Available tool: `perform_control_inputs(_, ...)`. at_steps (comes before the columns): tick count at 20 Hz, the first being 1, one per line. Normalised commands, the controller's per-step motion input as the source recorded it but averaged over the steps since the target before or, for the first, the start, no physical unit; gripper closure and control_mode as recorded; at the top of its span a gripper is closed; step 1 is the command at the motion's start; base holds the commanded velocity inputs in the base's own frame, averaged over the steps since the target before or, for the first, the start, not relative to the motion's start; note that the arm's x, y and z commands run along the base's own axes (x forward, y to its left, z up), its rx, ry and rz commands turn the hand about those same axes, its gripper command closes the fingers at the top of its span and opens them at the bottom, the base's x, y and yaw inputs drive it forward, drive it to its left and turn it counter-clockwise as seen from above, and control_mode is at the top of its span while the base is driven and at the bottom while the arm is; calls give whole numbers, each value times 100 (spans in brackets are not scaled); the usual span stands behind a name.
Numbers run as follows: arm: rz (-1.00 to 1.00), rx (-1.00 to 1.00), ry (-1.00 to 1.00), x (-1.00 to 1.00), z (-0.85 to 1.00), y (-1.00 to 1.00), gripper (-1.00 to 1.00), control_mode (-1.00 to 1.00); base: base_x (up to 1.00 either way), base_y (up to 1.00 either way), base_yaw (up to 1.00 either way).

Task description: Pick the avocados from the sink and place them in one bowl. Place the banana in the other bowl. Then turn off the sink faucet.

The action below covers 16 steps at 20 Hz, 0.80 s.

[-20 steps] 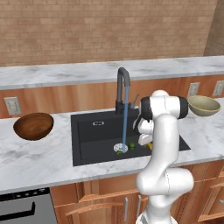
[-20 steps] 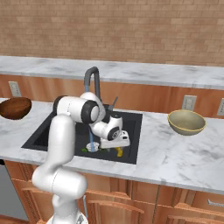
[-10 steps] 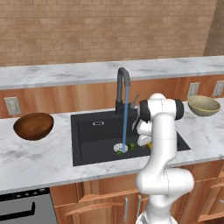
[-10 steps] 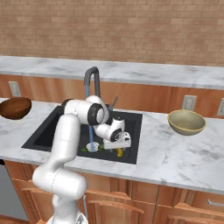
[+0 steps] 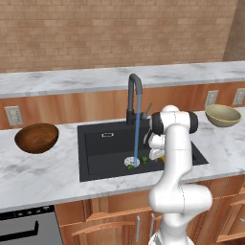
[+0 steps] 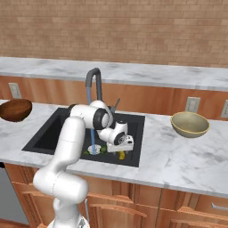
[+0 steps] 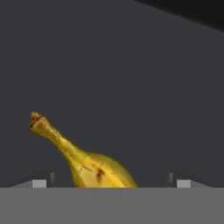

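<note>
Robot gripper lowered into the black sink, fingers spread wide on either side of the yellow banana on the basin floor — apparently the banana pickup step; next, it must close, then lift.

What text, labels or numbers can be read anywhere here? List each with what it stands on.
None can be read. The banana, both bowls, the sink and the faucet carry no print.
The small pale mark on the sink's back wall is too small to read.
</note>
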Motion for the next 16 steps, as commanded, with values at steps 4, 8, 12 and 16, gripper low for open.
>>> perform_control_inputs(4,0,-2,0,25,-38,-6,-100,-100,0,0,0)
perform_control_inputs(8,0,-4,0,17,-40,-2,100,-100,0,0,0)
perform_control_inputs(12,0,-3,0,7,-31,-5,100,-100,0,0,0)
perform_control_inputs(16,0,0,0,0,-17,-31,100,-100,0,0,0)
